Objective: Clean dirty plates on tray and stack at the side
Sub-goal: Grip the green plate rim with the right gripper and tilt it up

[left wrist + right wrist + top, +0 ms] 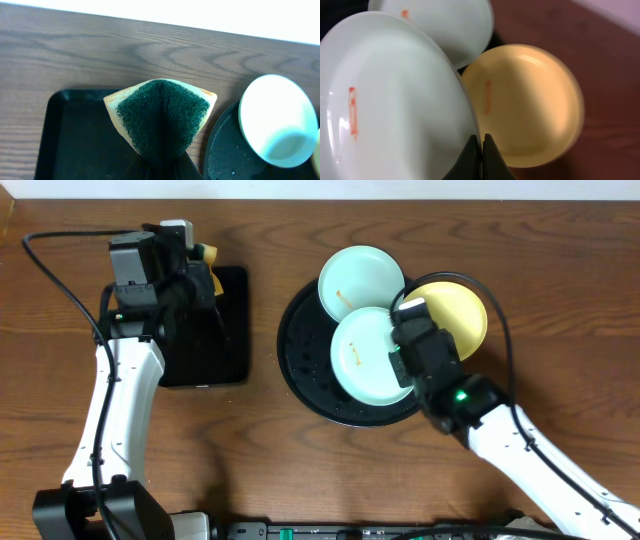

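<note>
Three plates lie on or over the round black tray [300, 355]. One mint plate [360, 280] rests on the tray's far rim. A second mint plate [368, 358] [395, 100] with an orange-brown smudge sits at the middle. My right gripper [399, 325] [481, 142] is shut on its right rim. The yellow plate [455, 320] [525, 105], also smudged, lies just right of that grip. The far mint plate [445, 25] shows at the top of the right wrist view. My left gripper [192, 265] [162, 167] is shut on a folded green-and-yellow sponge [162, 117] above the rectangular tray.
A smaller rectangular black tray [215, 340] [75, 140] lies left of the round tray [225, 155] on the wooden table. Black cables run along both arms. The white wall edge borders the table's far side.
</note>
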You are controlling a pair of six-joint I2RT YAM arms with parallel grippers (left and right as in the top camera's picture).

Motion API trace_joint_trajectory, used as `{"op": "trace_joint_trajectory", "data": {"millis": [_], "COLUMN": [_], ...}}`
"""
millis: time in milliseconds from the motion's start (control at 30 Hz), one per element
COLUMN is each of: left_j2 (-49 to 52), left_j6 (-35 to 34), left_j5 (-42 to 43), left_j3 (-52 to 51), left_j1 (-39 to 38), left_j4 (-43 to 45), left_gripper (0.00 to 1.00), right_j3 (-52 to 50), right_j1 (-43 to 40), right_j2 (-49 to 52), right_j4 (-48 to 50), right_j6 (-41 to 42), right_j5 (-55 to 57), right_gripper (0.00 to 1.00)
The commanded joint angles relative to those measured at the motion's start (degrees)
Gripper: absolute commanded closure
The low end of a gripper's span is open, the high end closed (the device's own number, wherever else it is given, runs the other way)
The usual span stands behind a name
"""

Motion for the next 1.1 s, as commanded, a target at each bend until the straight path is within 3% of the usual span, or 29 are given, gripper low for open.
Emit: {"op": "trace_joint_trajectory", "data": {"millis": [0,100,133,200,333,433,500,567,667,900,967,1067], "left_j2": [-0.9,-1.9,-1.3,-0.3,-0.5,-0.4,-1.3,-1.9,-1.7,-1.3,-1.3,-1.3], "left_j6": [-6.9,-0.2,0.6,-4.8,-4.0,-4.2,-5.8,-5.2,-12.0,-18.3,-18.0,-15.6], "left_j5": [-0.3,-1.7,-6.7,-10.7,0.1,1.2,6.5,4.3,-1.2,13.0,17.6,17.2], "left_j3": [0.4,0.4,0.3,0.3,0.3,0.3,0.5,0.5,0.5,0.5,0.5,0.5], "left_j1": [1.4,1.5,1.5,1.7,2.0,1.9,1.9,1.9,1.9,1.8,1.5,-1.1], "left_j4": [0.4,0.6,1.2,0.8,-2.3,-0.8,-0.5,-0.3,-2.0,-8.8,-9.6,-11.2], "left_gripper": [0.92,0.92,0.92,0.93,0.92,0.92,0.92,0.92,0.92,0.92,0.92,0.92], "right_j3": [0.5,0.5,0.5,0.5,-0.3,-1.9,-2.3,-2.3,-2.3,-3.1,-3.8,-6.1], "right_j1": [-7.2,-13.0,-14.8,-17.2,-18.3,-18.1,-18.2,-18.2,-18.2,-18.2,-18.1,-18.1], "right_j2": [-0.2,-0.2,-0.2,-0.2,-0.2,0.3,1.0,1.6,1.9,1.9,1.9,1.9], "right_j4": [-0.7,-2.4,-3.4,-5.9,-10.6,-10.7,-11.5,-12.2,-11.8,-12.0,-12.0,-10.8], "right_j6": [6.0,7.0,7.7,8.9,9.0,10.1,11.3,11.9,11.9,13.7,13.7,14.1], "right_j5": [-18.2,-29.4,-31.7,-33.9,-33.5,-33.5,-33.5,-33.5,-33.5,-28.1,-28.1,-28.1], "right_gripper": [0.99,0.99,0.99,0.99,0.99,0.99,0.99,0.99,0.99,0.99,0.99,0.99]}}
